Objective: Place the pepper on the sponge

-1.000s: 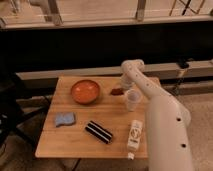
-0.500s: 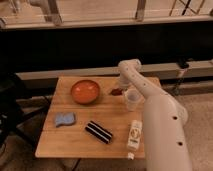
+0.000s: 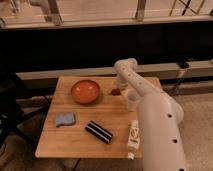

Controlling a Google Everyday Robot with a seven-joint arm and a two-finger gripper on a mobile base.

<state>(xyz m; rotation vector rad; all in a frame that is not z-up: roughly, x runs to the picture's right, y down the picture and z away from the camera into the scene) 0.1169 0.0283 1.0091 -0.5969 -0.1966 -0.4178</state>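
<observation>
The small dark red pepper (image 3: 116, 92) lies on the wooden table (image 3: 75, 142), just right of the orange-red bowl. My gripper (image 3: 119, 85) hangs at the end of the white arm, directly over the pepper's far side and close to it; whether it touches the pepper is hidden. The light blue sponge (image 3: 64, 119) lies flat near the table's left edge, well left of and nearer than the gripper.
A round orange-red bowl (image 3: 85, 91) sits between pepper and sponge. A black block with white stripes (image 3: 98, 131) lies at front centre. A white cup (image 3: 131, 100) and a white bottle (image 3: 134, 135) lie beside my arm on the right.
The arm's upper end has shifted slightly left and settled over the pepper. The pepper, sponge and bowl have stayed in place.
</observation>
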